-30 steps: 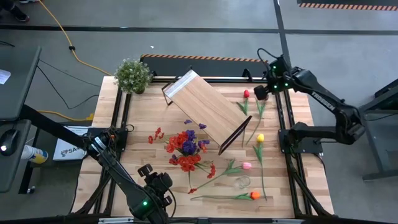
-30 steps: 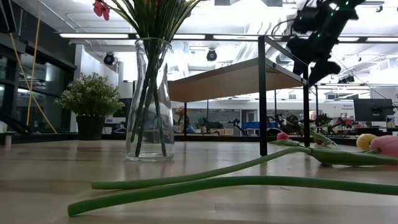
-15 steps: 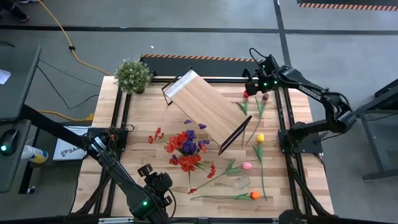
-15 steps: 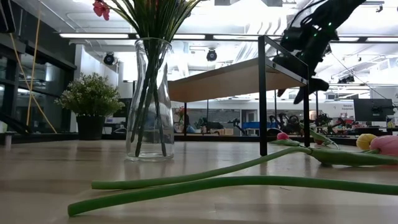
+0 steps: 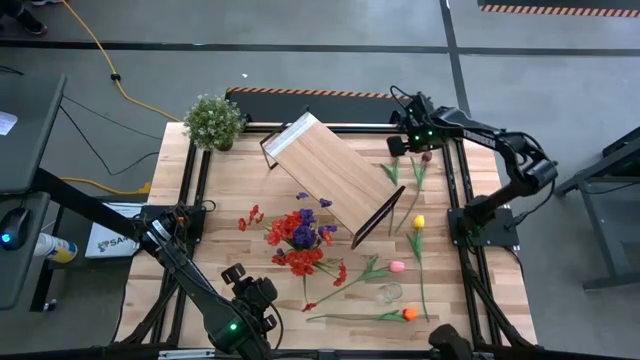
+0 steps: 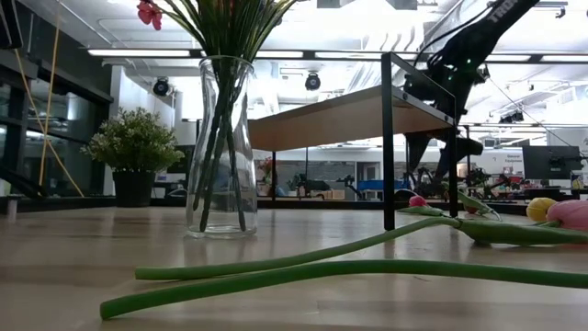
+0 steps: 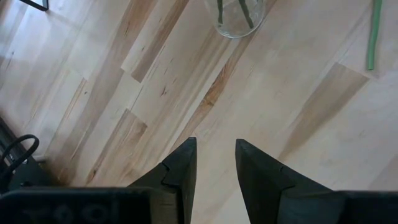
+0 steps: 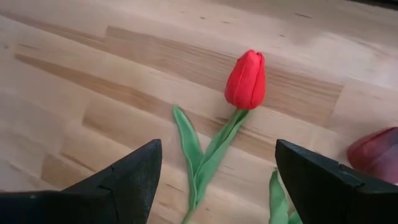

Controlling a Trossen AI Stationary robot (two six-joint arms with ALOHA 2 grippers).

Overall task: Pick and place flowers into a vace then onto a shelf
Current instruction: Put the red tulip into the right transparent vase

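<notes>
High view: plank table (image 5: 230, 190), pale wood. The shelf (image 5: 333, 178), a smooth light-wood board on thin black legs, sits diagonally mid-table. A glass vase (image 5: 300, 240) of red and purple flowers stands beside its near corner. Loose tulips lie right of the shelf: red tulip (image 5: 396, 151), maroon tulip (image 5: 427, 157), yellow tulip (image 5: 418, 221), pink tulip (image 5: 397, 266), orange tulip (image 5: 409, 314). The right gripper (image 5: 399, 146) hangs over the red tulip at the far right edge. The left gripper (image 5: 236, 273) waits at the near edge, with bare boards around it.

Low view: vase (image 6: 220, 147) tall, clear, waisted; long rubbery green stems (image 6: 322, 268) cross the foreground.

Left wrist view: left gripper (image 7: 215, 163), narrow gap, empty.

Right wrist view: right gripper (image 8: 214, 163) spread wide, empty, above the waxy red tulip (image 8: 246, 79).
</notes>
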